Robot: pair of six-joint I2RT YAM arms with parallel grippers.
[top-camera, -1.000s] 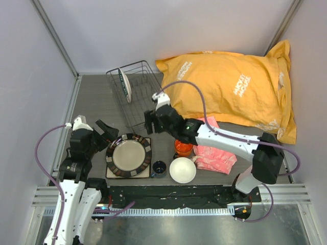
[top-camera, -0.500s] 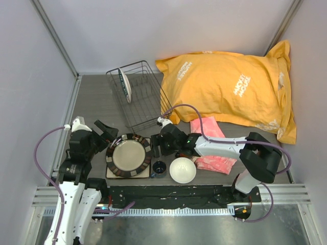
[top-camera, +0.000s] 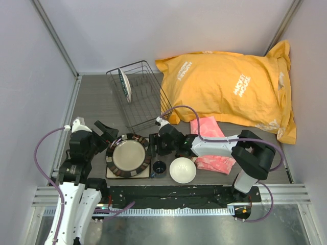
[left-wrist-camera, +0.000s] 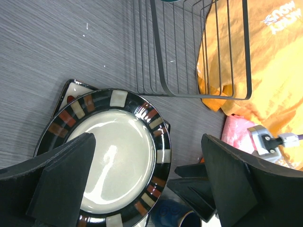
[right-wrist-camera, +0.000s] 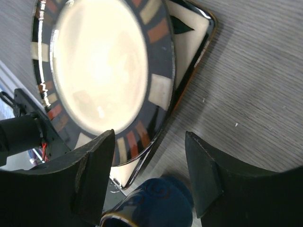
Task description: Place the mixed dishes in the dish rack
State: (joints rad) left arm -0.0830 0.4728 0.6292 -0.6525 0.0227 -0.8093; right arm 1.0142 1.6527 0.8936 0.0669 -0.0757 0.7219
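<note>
On my right wrist feed, the right gripper (right-wrist-camera: 149, 142) has its two dark fingers (right-wrist-camera: 94, 175) spread, with nothing clamped between them. The small dark-blue cup (right-wrist-camera: 152, 201) sits low in the gap, and I can't tell if either finger touches it. Beyond them the cream-centred dark-rimmed plate (right-wrist-camera: 99, 61) rests on the square dark tray (right-wrist-camera: 195, 34), one tray corner poking out over the grey tabletop (right-wrist-camera: 255, 94).

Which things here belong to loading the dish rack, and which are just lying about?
Job: dish rack, white plate, cream-centred plate, square tray, blue cup, white bowl.
Lying about: pink cloth, yellow bag.
</note>
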